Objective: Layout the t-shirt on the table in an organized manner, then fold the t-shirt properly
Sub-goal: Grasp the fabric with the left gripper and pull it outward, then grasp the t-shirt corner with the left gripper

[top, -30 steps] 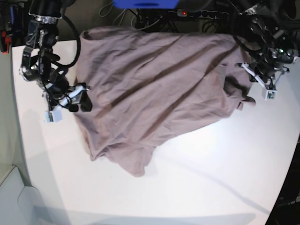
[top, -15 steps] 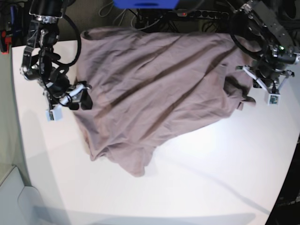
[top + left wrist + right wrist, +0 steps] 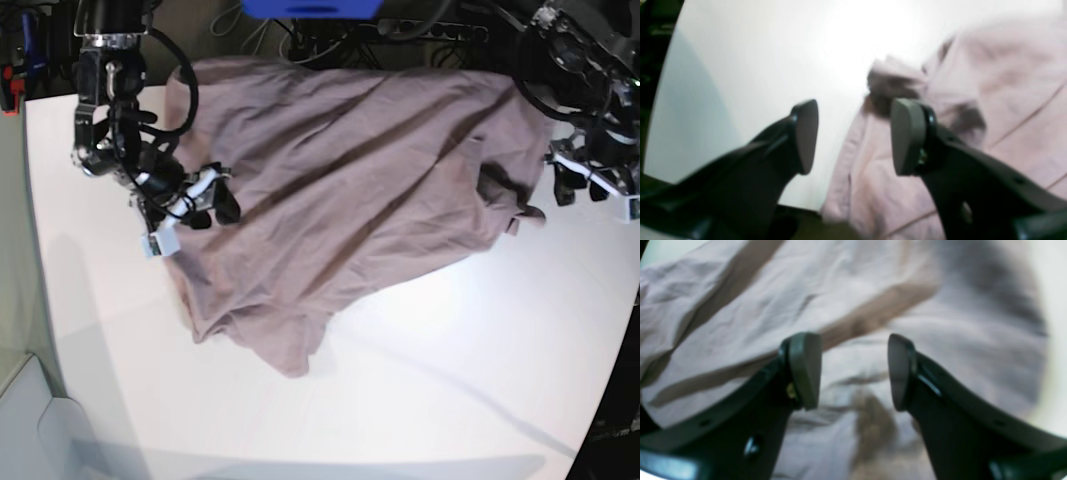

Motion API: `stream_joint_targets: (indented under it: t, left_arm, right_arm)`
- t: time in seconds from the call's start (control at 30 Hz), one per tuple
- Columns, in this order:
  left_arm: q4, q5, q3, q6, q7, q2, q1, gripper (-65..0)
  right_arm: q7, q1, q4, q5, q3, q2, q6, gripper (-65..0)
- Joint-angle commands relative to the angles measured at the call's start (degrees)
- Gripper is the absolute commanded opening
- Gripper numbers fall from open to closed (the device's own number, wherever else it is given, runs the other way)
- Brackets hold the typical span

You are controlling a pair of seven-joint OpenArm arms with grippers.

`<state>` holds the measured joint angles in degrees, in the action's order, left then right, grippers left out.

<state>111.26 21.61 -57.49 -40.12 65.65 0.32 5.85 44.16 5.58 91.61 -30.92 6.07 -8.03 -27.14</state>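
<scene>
The mauve-brown t-shirt [image 3: 350, 170] lies crumpled and slanted across the back half of the white table [image 3: 450, 350], with long creases and a bunched sleeve at its right edge [image 3: 510, 200]. My left gripper [image 3: 578, 190] hangs just right of that sleeve, open. In its wrist view the left gripper [image 3: 853, 136] has nothing between its pads, and the t-shirt [image 3: 990, 100] lies below and to the right. My right gripper [image 3: 212, 208] sits over the shirt's left edge, open. In the right wrist view it [image 3: 853, 373] hovers above wrinkled cloth [image 3: 740, 306].
A blue object [image 3: 310, 8] and dark cables [image 3: 420, 30] sit behind the table's back edge. The shirt's top hem reaches that edge. A pale grey surface [image 3: 25, 420] lies beyond the table's front left corner.
My left gripper has opened and shifted right, away from the bunched sleeve. My right arm has moved right, from beside the shirt's left edge to over the cloth.
</scene>
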Motion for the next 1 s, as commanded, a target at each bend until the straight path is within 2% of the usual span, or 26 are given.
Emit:
stream_joint_targets:
  t: [0.0,0.1,0.2,0.33,0.43,0.6,0.7,0.8,0.97]
  left_arm:
    - [1.0,2.1,-0.4,0.1,-1.2,-1.1,-0.6,-30.9]
    - [0.6,3.0,-0.5,0.1,-1.3,-2.5,-3.4,-30.9]
    - [-1.7,-0.9,-0.2,0.1,-1.5,-2.8,-7.6,-30.8]
    - [-8.0,-6.0,0.0,0.1,-1.7,-3.8,-12.5,-30.8]
    - [-13.5,-8.2,2.7,0.1,-2.0,-4.8,-14.2,-30.5]
    - [-17.8,-7.8,3.2,0.1,-4.6,-4.3,-14.2,-19.5]
    - [-19.5,-7.8,6.0,0.1,-5.6,-4.3,-14.0,-14.8]
    - [-21.1,-7.8,8.0,0.1,-5.6,-4.3,-13.8,-12.6]
    - [-23.0,-7.8,8.2,0.1,-5.6,-3.8,-13.8,-12.6]
  right_arm:
    - [-1.6,-0.9,1.4,-1.1,0.1,-0.5,-0.3,-32.6]
    - [-1.4,-1.9,1.0,-1.1,0.0,0.0,-0.3,-32.6]
    - [-1.4,-2.0,0.9,-0.9,0.0,1.1,-0.3,-32.5]
    - [-1.7,-2.1,0.4,-0.9,-1.9,1.1,-0.3,-32.5]
    - [-1.8,-2.8,-0.1,-0.9,-3.1,0.9,-0.3,-32.5]
    - [-1.7,-3.3,-0.8,-0.9,-3.1,0.9,-0.3,-32.5]
    - [-1.7,-3.4,-0.8,-0.9,-3.1,0.9,-0.3,-32.3]
    - [-1.7,-3.4,-0.8,-0.9,-3.1,0.9,-0.3,-32.3]
    - [-1.7,-4.1,-0.8,-0.9,-3.1,0.9,-0.3,-32.3]
